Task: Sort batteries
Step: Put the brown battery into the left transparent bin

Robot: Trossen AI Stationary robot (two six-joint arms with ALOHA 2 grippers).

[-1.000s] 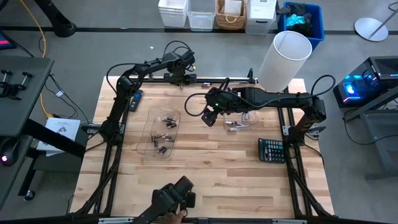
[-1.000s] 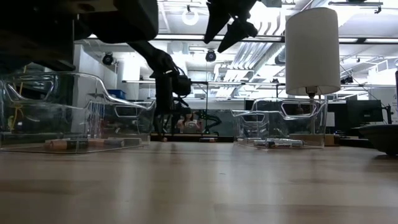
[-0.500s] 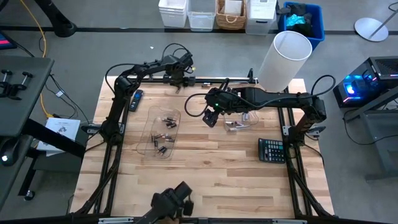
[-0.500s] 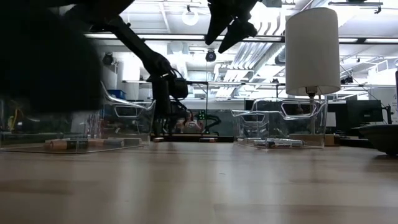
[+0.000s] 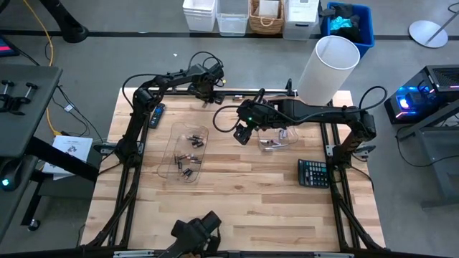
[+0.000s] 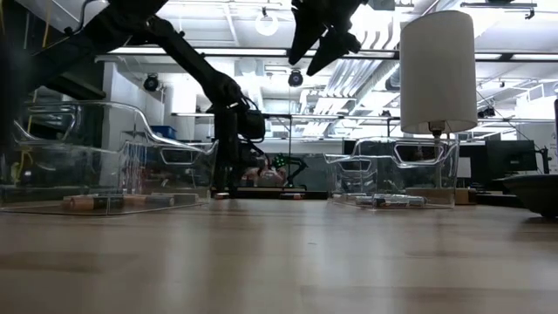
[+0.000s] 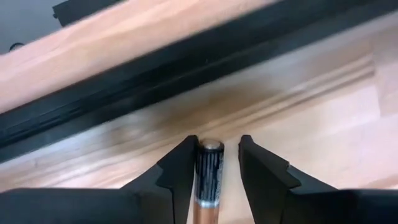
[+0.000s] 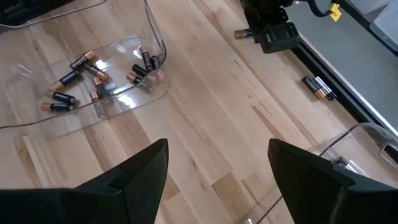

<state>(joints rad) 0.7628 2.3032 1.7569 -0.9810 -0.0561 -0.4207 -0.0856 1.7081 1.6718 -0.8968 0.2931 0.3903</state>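
Closing left gripper [image 7: 214,163] straddles small dark copper-ended cylindrical battery [image 7: 208,171] on wooden table [image 7: 323,130], jaws not yet pinching. Rigid, light, slick, roll-prone: grip mid-barrel. Right gripper [image 8: 217,168] spread, empty.

Left gripper [image 7: 213,163] low (fingers parted); right gripper [image 8: 217,163] raised, wide.

Most batteries [image 5: 188,156] are gathered in a clear tray [image 5: 174,145] left of centre on the counter [image 5: 244,201]. A second tray [image 5: 281,138] is placed right of centre, with a calculator [image 5: 313,173] nearer the right edge. One battery [image 7: 208,171] is positioned between the left tool's [image 7: 212,163] fingers at the far rail [image 5: 247,92].
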